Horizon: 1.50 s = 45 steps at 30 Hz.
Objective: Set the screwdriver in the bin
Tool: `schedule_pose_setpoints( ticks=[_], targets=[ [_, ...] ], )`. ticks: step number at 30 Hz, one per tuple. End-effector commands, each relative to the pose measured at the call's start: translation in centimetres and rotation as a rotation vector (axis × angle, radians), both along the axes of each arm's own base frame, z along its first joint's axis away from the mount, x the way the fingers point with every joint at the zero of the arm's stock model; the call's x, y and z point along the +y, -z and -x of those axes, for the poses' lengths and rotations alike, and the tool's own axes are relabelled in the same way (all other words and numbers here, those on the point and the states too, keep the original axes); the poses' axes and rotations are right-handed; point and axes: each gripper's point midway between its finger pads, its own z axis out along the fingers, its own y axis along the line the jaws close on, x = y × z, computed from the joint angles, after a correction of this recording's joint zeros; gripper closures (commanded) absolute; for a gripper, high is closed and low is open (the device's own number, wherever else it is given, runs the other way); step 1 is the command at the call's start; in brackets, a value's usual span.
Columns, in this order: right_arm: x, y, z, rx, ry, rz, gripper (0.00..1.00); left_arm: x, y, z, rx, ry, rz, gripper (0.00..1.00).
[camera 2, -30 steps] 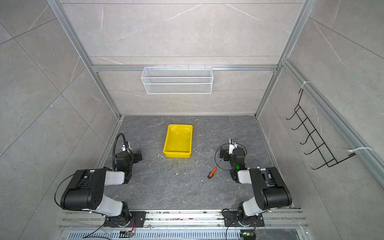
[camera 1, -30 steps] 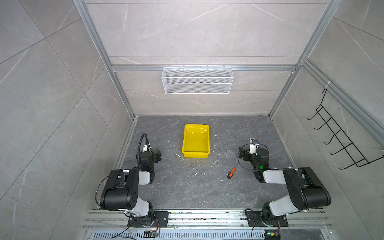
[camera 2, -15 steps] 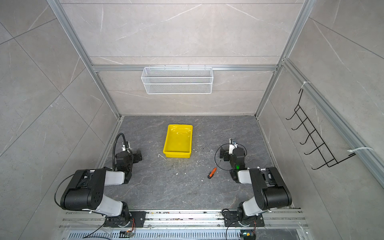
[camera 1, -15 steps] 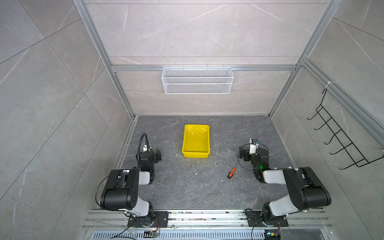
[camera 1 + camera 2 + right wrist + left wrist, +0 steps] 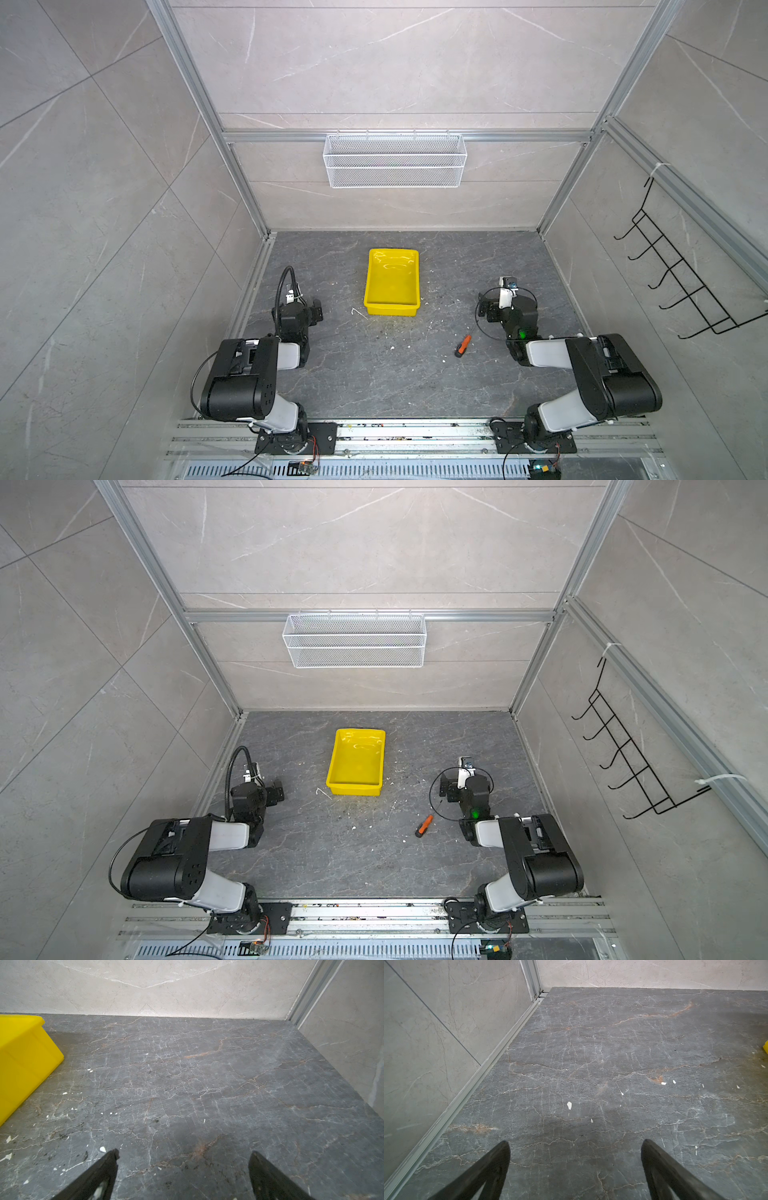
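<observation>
Screwdriver [image 5: 463,345] unmoved on the floor — bin [image 5: 391,305] empty; both arms' jaws stay wide, holding nothing.

One screwdriver [image 5: 462,345] lies on the floor in both top views. One yellow bin [image 5: 391,282] stands on the same floor. One white wire basket [image 5: 395,161] hangs on the back wall, and one black hook rack [image 5: 681,274] hangs on the side wall, showing five hooks. Two robot arms are present, each ending in one gripper: the left gripper [image 5: 575,1169] and the right gripper [image 5: 182,1174], each with two fingers spread apart. White flecks [image 5: 569,1105] are scattered over the floor, too many and too small to count exactly.
</observation>
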Motion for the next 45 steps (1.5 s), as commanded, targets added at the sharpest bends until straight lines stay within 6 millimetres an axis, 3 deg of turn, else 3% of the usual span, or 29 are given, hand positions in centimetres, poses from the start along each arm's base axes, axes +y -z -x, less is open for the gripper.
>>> schedule_pose_setpoints(
  ticks=[1, 16, 19, 23, 25, 28, 31, 33, 34, 36, 39, 42, 45],
  targets=[
    [0.3, -0.5, -0.4, -0.007, -0.017, 0.008, 0.01, 0.0, -1.4, -0.7, -0.053, -0.003, 0.011, 0.0],
    [0.2, -1.0, 0.0, -0.038, -0.018, 0.011, 0.01, -0.4, -2.3, -0.5, -0.077, 0.027, 0.001, 0.0],
    [-0.6, -2.7, 0.9, -0.072, 0.026, 0.009, 0.01, -0.1, -3.8, 0.4, -0.091, 0.005, 0.001, 0.0],
    [-3.0, -4.2, 2.5, 0.036, 0.179, 0.003, 0.01, 0.7, -6.8, 1.7, -0.049, -0.081, 0.066, 0.0],
    [-2.8, -5.8, 2.8, -0.005, 0.165, -0.004, 0.01, 0.9, -8.2, 2.3, -0.059, -0.11, 0.1, 0.0],
    [-2.6, -9.0, 3.7, -0.007, 0.162, -0.048, 0.01, -1.5, -8.9, 2.9, 0.023, 0.028, 0.144, 0.0],
    [-2.7, -13.1, 5.5, 0.058, 0.178, -0.077, 0.01, -2.5, -10.4, 4.2, 0.055, 0.002, 0.302, 0.0],
    [-3.6, -14.0, 6.4, 0.094, 0.262, -0.133, 0.01, -3.5, -11.3, 4.7, 0.076, 0.035, 0.364, 0.0],
    [-4.7, -13.3, 6.8, 0.133, 0.353, -0.169, 0.01, -4.1, -11.6, 5.1, 0.106, 0.064, 0.376, 0.0],
    [-6.7, -11.3, 8.2, 0.232, 0.551, -0.228, 0.0, -3.5, -11.1, 6.1, 0.166, -0.017, 0.42, 0.0],
    [-5.7, -9.9, 8.0, 0.365, 0.522, -0.225, 0.01, -3.0, -9.5, 7.3, 0.227, -0.12, 0.498, 0.0],
    [-4.6, -9.6, 8.2, 0.426, 0.494, -0.268, 0.01, -4.4, -8.4, 7.7, 0.251, -0.059, 0.548, 0.0],
    [-4.6, -11.2, 8.7, 0.337, 0.473, -0.307, 0.01, -3.1, -5.7, 9.1, 0.299, -0.2, 0.58, 0.0]
  ],
)
